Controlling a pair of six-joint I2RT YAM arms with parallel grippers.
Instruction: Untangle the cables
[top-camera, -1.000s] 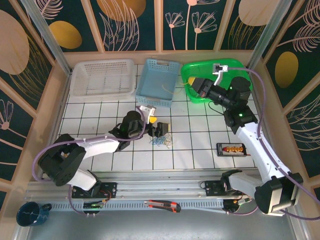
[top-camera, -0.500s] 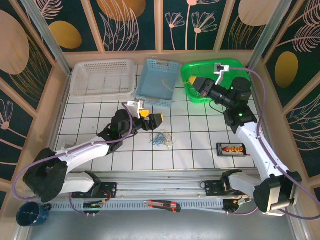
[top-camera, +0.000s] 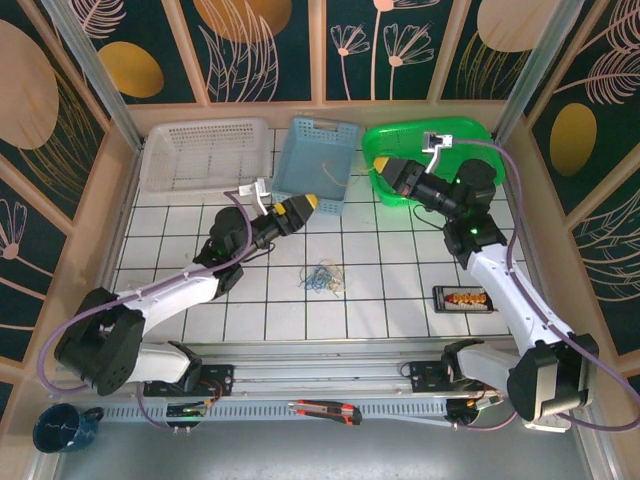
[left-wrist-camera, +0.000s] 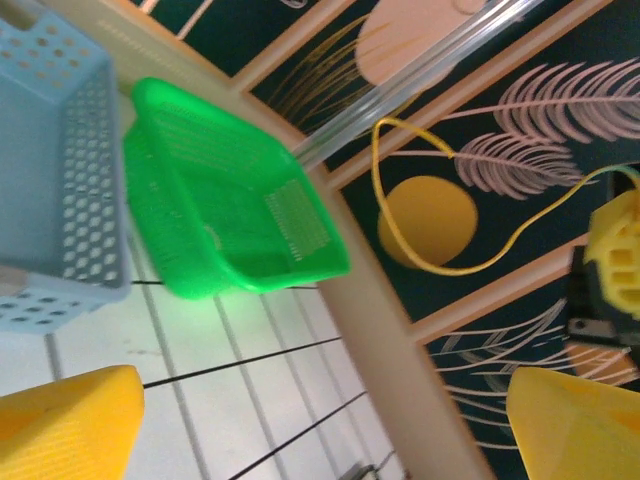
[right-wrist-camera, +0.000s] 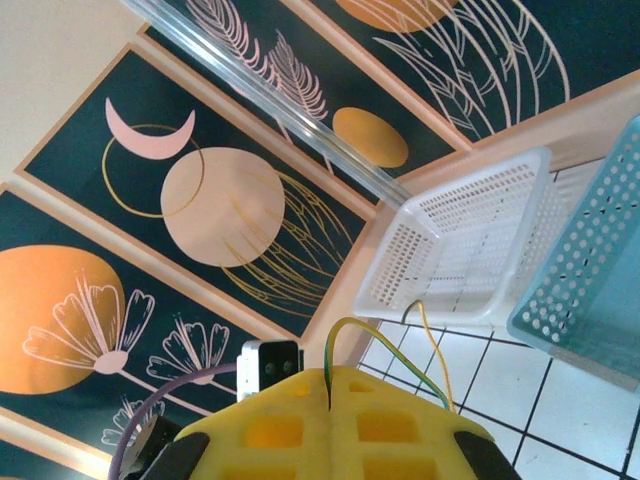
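Note:
The cables (top-camera: 322, 277) lie as a small blue, yellowish and dark tangle on the white tiles in front of the arms. My left gripper (top-camera: 296, 208) hangs apart from them, up near the blue basket's front. Its yellow fingers (left-wrist-camera: 62, 424) stand wide apart with nothing between them, so the left gripper (left-wrist-camera: 320, 430) is open. My right gripper (top-camera: 384, 167) hovers at the green basket's left side. It is shut (right-wrist-camera: 328, 388) on a yellow-green wire (right-wrist-camera: 392, 350) that loops out of the seam. The left wrist view shows that wire (left-wrist-camera: 445, 268) hanging in a loop.
A white basket (top-camera: 205, 155), a blue basket (top-camera: 315, 165) and a green basket (top-camera: 440, 135) line the back edge. A black tray with a red and yellow skewer-like thing lies on the right tiles. A box cutter (top-camera: 325, 409) and a mug (top-camera: 62, 427) sit by the front rail.
My left gripper has lifted off the tangle and swung back and left toward the blue basket, staying open. The right gripper barely shifted and kept its wire.

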